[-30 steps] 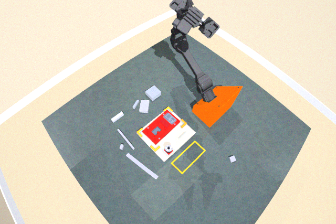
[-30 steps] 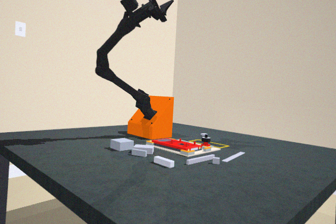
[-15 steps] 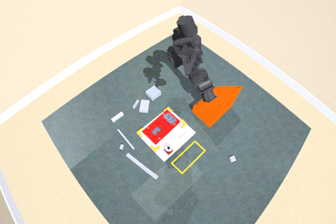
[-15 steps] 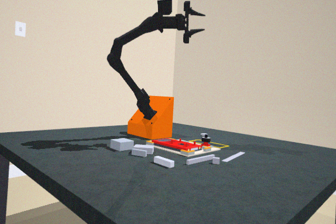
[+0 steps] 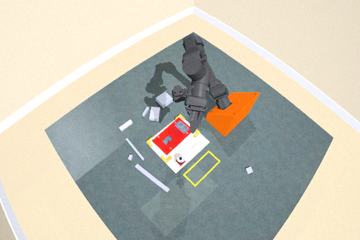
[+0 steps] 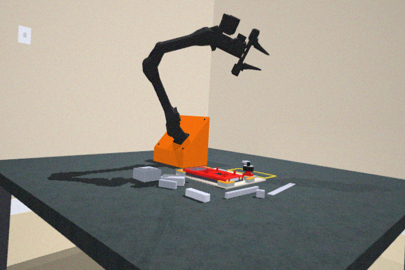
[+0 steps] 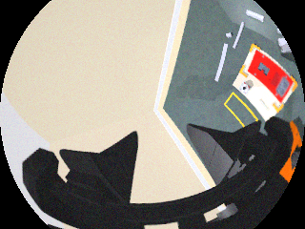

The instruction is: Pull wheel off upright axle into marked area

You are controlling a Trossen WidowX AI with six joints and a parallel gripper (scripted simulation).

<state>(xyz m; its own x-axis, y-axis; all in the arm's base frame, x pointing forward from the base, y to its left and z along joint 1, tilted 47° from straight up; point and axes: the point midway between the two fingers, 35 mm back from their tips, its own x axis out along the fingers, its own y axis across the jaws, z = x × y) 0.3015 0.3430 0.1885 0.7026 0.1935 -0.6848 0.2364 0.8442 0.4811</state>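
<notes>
The wheel [image 5: 178, 158] [image 6: 248, 167] [image 7: 245, 88] is small and round, dark at the side with a pale ring on top. It sits around the upright axle on a red block at one corner of the white board [image 5: 200, 141] [image 7: 257, 99]; its hub hides most of the axle. The marked area is a yellow rectangle outline [image 5: 207, 173] [image 6: 275, 176] [image 7: 234, 114] on the table beside the board, with nothing inside it. My gripper [image 5: 193, 131] [image 6: 264, 62] [image 7: 163, 132] is open and empty, high above the table, its fingers pointing forward and slightly down.
A red plate [image 5: 161, 143] [image 6: 202, 172] lies on the board between yellow corner pieces. Pale blocks [image 5: 164, 99] [image 6: 147, 174] and strips [image 5: 152, 177] lie along the board's other side. A small pale cube [image 5: 249, 170] lies beyond the marked area. The orange arm base [image 5: 232, 118] [image 6: 196, 149] stands behind.
</notes>
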